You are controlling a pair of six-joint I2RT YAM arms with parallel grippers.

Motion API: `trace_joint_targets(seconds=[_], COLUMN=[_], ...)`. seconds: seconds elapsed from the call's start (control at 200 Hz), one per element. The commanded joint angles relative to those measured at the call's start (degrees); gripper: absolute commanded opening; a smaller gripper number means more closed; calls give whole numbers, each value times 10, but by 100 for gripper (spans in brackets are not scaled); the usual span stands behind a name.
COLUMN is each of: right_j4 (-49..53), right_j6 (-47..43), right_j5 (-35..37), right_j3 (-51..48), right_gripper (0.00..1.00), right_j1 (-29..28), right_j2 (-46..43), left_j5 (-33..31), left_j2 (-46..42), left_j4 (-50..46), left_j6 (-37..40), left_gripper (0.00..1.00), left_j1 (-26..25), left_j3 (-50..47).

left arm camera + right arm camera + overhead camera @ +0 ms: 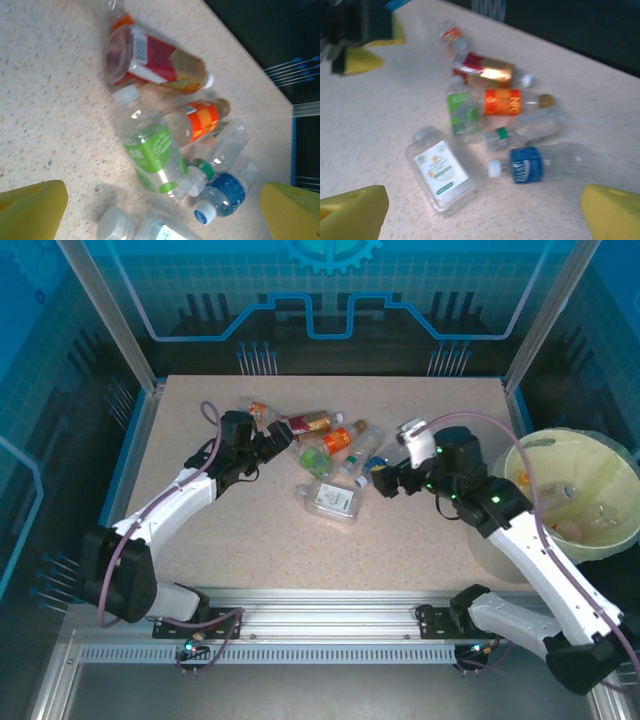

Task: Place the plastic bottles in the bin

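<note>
Left claw [282,445] low beside bottles [338,440] (agape)

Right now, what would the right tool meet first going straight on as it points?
Probably the blue-labelled bottle, at its white cap end, or the flat bottle beside it; depth is unclear.

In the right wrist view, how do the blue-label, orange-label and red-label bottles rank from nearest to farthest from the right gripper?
Measured from the right gripper:
1. blue-label bottle: nearest, lying just ahead and slightly to the right.
2. orange-label bottle: behind it, in the middle of the pile.
3. red-label bottle: farthest, at the back of the pile.
</note>
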State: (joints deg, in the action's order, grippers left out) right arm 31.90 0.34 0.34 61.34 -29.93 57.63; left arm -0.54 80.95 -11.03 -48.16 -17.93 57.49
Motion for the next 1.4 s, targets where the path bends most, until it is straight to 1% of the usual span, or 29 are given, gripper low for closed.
trace_joint_targets(seconds=[0.0, 0.16, 0.29, 0.52, 0.605, 0.825, 1.071, 1.246, 1.391], right_j4=[-35, -101, -119, -97, -92, -83, -74, -64, -55], right_j6=[-78, -131, -149, -172, -175, -184, -198, -202, -192], right_j5=[-50, -45, -33, -35, -46, -69, -34, -27, 1], right_j3=[-27, -65, -61, -12, 5, 44, 78, 91, 103], right_gripper=[100, 100, 99, 97, 97, 97, 97, 97, 97], right_j1=[-34, -77, -79, -80, -83, -90, -96, -102, -104], right_j2=[35, 115, 180, 295, 329, 404, 473, 488, 502], left_j5=[61, 148, 224, 281, 286, 270, 271, 272, 275], left_j2=[19, 58, 103, 164, 180, 199, 209, 214, 214], left_j4=[-12, 58, 102, 223, 247, 222, 217, 207, 209], left_j6=[-3, -30, -44, -99, -118, -120, -122, -118, -119], left_gripper=[99, 99, 99, 99, 99, 99, 99, 99, 99], left_j1=[4, 4, 3, 3, 3, 3, 4, 4, 3], left_j3=[15, -3, 2, -28, -35, -33, -32, -25, -26])
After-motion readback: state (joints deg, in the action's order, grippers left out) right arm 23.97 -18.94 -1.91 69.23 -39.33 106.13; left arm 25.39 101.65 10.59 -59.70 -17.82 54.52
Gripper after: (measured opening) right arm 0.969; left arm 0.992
